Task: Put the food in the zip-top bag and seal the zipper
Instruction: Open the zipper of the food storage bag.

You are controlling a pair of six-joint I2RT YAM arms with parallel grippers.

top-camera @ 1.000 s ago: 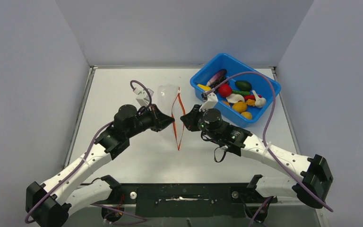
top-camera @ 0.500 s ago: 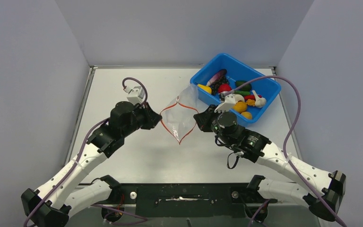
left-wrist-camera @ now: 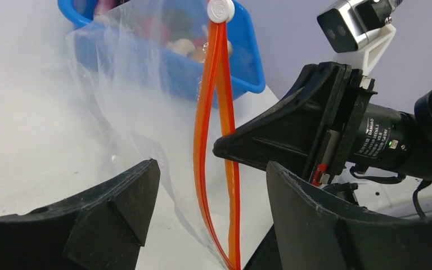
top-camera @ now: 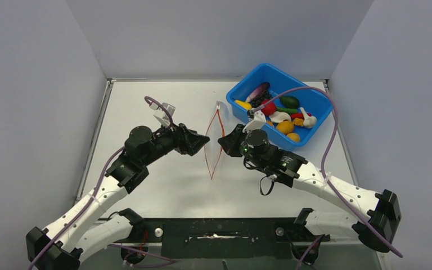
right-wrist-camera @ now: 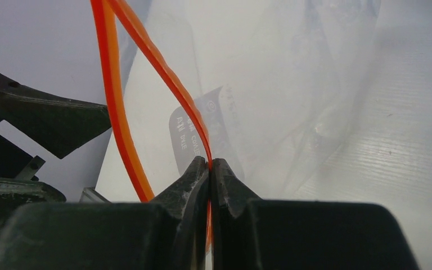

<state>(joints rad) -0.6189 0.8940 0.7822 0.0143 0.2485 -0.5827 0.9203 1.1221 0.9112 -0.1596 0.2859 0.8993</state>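
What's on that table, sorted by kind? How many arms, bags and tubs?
Robot arms: 2, left arm, right arm
Clear bag: 1
Blue tub: 1
Total: 4, leaving out the toy food in the tub, too jumbled to count.

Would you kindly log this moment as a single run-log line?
right tool shut on zipper | left tool open at zipper | zip-top bag mouth slightly open | food in blue tub

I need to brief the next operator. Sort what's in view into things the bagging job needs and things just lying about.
Part of the job:
zip-top bag
zipper
food
right gripper, pinching the zipper
left gripper, open

Just there:
blue tub, holding the food
table
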